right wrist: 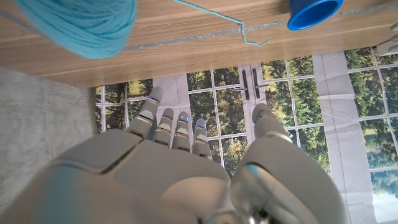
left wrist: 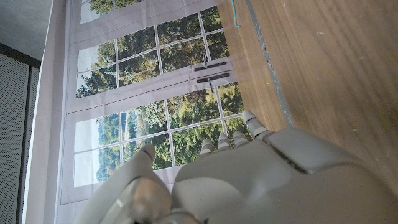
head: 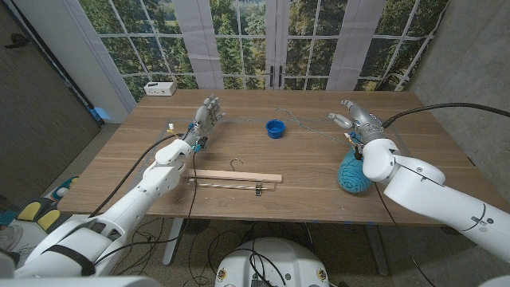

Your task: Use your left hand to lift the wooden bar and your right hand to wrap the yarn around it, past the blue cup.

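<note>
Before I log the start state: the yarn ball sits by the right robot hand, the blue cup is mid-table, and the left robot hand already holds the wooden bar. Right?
Not quite. The left robot hand holds nothing; it is raised, well apart from the wooden bar, which lies on the table, as the head view shows. The yarn ball by the right robot hand and the mid-table blue cup are as stated.

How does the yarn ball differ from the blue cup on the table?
The yarn ball is teal and soft-looking; the blue cup is a deeper blue with a hard rim. The yarn ball looks larger than the blue cup. The yarn ball sits near the front edge by the right arm; the blue cup stands farther back, mid-table. Neither is being held.
</note>
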